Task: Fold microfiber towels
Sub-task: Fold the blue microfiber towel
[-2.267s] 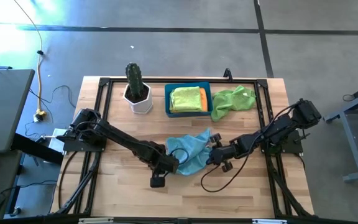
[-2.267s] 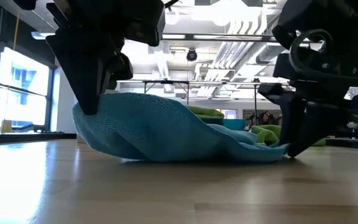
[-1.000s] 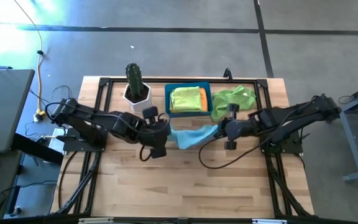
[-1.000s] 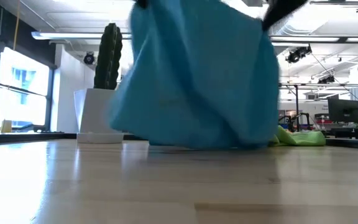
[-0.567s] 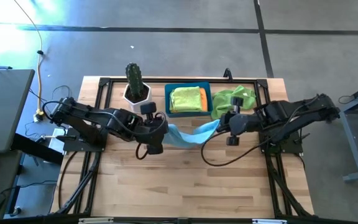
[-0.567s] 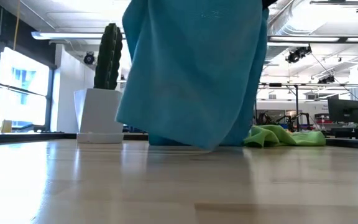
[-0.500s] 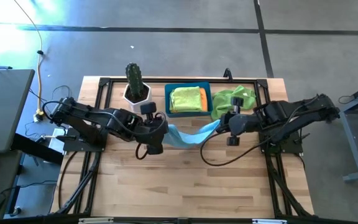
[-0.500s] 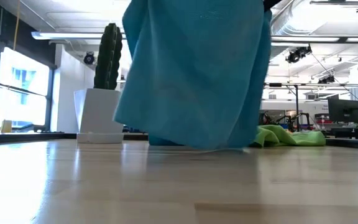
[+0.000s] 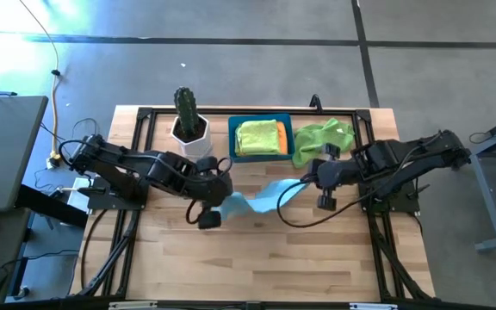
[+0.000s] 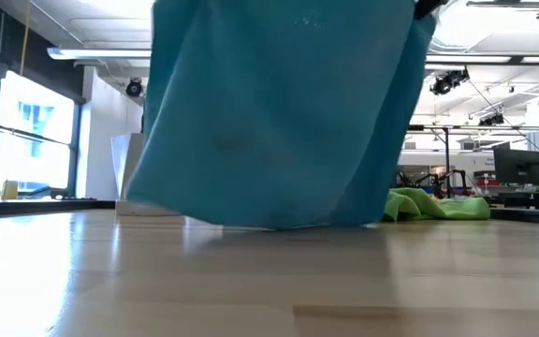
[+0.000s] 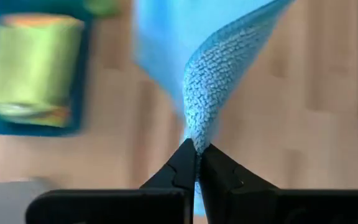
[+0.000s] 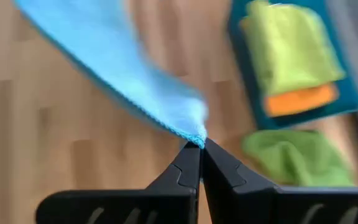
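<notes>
**Pincers hold light blue towel aloft, stretched between both arms**

Left pincer [image 11: 196, 163] and right pincer [image 12: 200, 160] are each clamped on a corner of the light blue towel [image 9: 261, 198]. Since a second ago the towel has swung forward from beside the blue bin [image 9: 232, 138], its hem just above the surface [image 9: 257, 258]. Judgement: ready to lay flat. Both arms reach inward, mid-surface.

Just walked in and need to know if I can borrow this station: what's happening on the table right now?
Both arms are mid-task, holding a light blue microfiber towel stretched between them above the wooden table. The left pincer is shut on one corner, the right pincer on another, and the cloth hangs down to about the tabletop. Folded lime green and orange towels sit in the blue bin; a crumpled green towel waits beside it.
</notes>
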